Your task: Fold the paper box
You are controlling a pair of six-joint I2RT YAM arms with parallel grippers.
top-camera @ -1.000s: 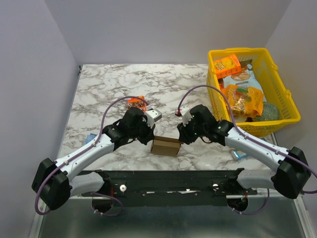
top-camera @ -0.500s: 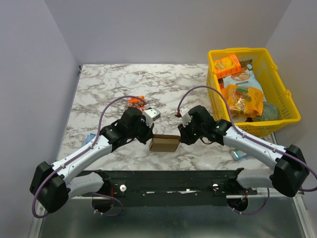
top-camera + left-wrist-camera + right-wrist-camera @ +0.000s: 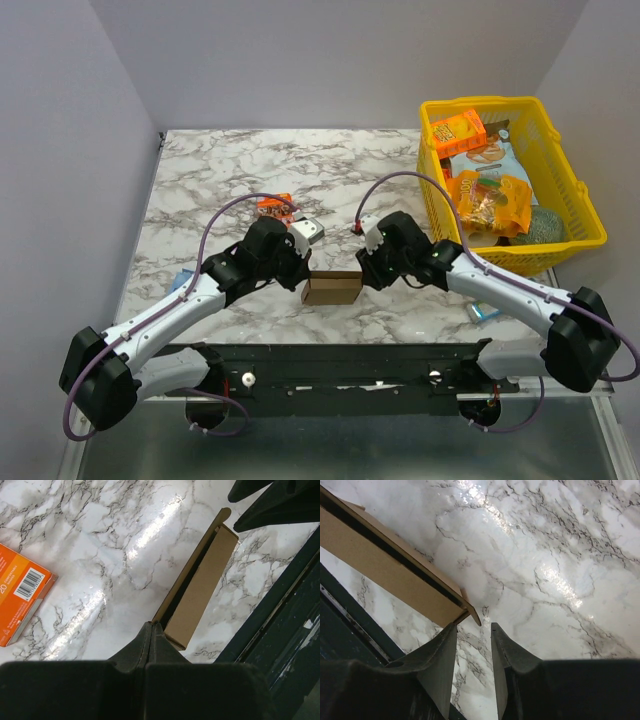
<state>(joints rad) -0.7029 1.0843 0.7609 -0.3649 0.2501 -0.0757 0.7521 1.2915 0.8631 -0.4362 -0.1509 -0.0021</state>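
**Top view.** Brown paper box (image 3: 332, 288) at low centre of frame held above the marble table (image 3: 220, 170), flanked at its two short ends by the left gripper (image 3: 303, 278) and the right gripper (image 3: 362, 278). Yellow plastic basket (image 3: 592, 236) of snack packets at the right edge, well apart from the work.

**Left wrist view.** Box (image 3: 200, 585) seen as a long, shallow cardboard tray running from lower centre to upper right. Matte kraft brown with sharp creases. One long flap standing, with a rounded tab at its far end and a dark slot along the inside. Left fingers (image 3: 137, 647) pressed together with only a hairline seam, meeting the near end of that flap. Apparently pinching the thin board, though not certain from this angle. Orange carton (image 3: 20, 592) with a barcode at the left edge, lying flat, apart from the box.

**Right wrist view.** Right fingers (image 3: 440, 655) parted by a narrow gap, nothing between them. Box corner with a small pointed tab just above the gap, near but not gripped. Glossy grey-veined marble with bright reflections.

**Judged step.** Mid-fold, with the box steadied at one end and the long flap not yet tucked.

**Probable next move.** Closing on the tab end, then turning the flap inward along its crease into the slot. Light grip called for, the thin board being likely to buckle.
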